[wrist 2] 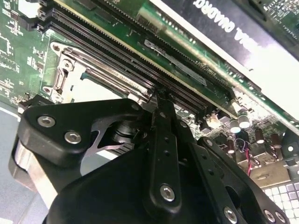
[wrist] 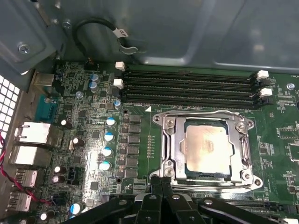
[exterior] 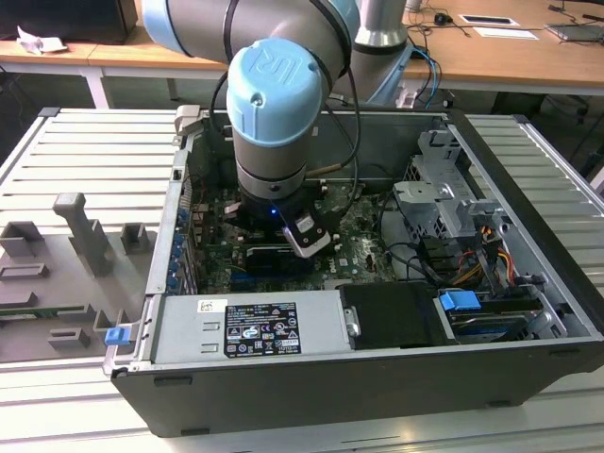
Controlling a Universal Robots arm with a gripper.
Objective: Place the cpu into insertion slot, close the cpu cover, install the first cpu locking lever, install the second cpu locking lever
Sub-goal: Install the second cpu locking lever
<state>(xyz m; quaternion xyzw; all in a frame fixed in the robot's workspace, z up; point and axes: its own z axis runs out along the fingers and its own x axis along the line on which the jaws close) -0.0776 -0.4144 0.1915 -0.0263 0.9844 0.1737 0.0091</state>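
In the first wrist view the cpu (wrist: 208, 148) lies flat in the insertion slot (wrist: 245, 176), its pale tan face showing through the window of the cpu cover (wrist: 173, 140). The cover lies down over it. A wire locking lever (wrist: 201, 112) runs along the socket side next to the memory slots, and another metal bar (wrist: 215, 185) runs along the opposite side. My gripper (wrist: 159, 181) is shut, its tips together at that opposite edge of the socket. In the second wrist view the gripper (wrist 2: 161, 95) touches down beside the cpu cover (wrist 2: 100, 77). The arm (exterior: 274, 104) reaches into the computer case.
Long black memory slots (wrist: 187, 86) border the socket. A black graphics card (wrist 2: 224, 28) stands close by, and capacitors (wrist: 110, 135) and rear ports (wrist: 32, 135) sit further along the board. Case walls, a power supply (exterior: 245, 326) and a drive cage (exterior: 444, 189) hem the arm in.
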